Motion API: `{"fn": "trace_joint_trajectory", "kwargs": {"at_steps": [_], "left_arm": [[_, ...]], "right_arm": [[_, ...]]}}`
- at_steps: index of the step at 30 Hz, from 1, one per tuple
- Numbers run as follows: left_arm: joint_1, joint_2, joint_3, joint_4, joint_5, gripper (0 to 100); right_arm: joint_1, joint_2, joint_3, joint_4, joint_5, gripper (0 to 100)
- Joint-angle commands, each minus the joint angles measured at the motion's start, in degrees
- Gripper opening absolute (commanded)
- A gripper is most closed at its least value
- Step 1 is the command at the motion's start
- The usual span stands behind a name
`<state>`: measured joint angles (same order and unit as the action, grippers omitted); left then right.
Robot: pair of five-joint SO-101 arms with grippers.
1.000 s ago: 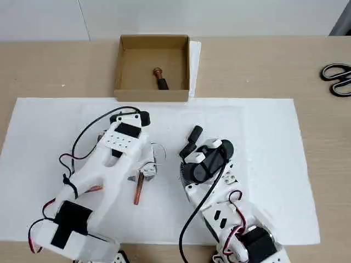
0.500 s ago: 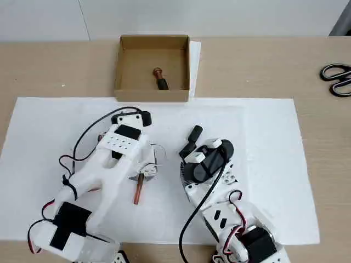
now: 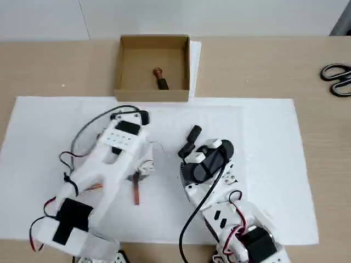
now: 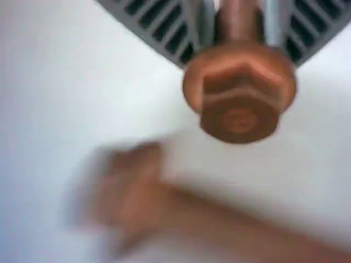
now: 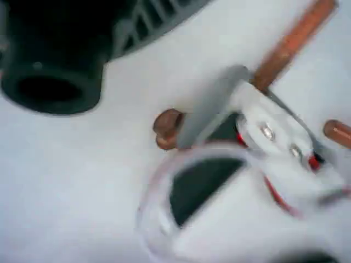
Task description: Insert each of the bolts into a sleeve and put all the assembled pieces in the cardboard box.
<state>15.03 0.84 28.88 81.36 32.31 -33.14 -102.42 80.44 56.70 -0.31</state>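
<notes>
Left gripper (image 4: 237,22) clamps a bolt (image 4: 239,96) just above the white sheet (image 3: 263,142); right gripper (image 3: 190,141) grips the sleeve (image 5: 50,82) nearby. Best to line the bolt up squarely with the sleeve's opening before pushing, lest it jam.

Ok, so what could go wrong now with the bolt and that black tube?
The left pincer grips the bolt just behind its head, so the long shaft could tilt or slip. The sleeve in the right pincer is apart from it and not lined up, so the bolt might miss the hole.
</notes>
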Motion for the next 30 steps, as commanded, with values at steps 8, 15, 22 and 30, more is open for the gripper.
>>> {"fn": "trace_joint_trajectory", "kwargs": {"at_steps": [8, 15, 22, 30], "left_arm": [[-0.18, -6.42, -22.11, 13.8, 2.2, 1], [4.13, -19.43, -18.59, 8.62, 9.05, 1], [4.13, -30.95, -6.37, -1.85, 11.16, 1], [4.04, -44.13, 6.9, -13.01, 11.16, 1]], "right_arm": [[0.31, -0.4, -3.87, -0.31, -0.62, 0.4], [0.13, -0.4, -3.87, 1.8, -0.88, 0.4], [-3.82, 0.04, -3.52, 1.98, -0.79, 0.4], [-4.0, 0.13, -3.34, 3.3, -0.79, 0.4]]}}
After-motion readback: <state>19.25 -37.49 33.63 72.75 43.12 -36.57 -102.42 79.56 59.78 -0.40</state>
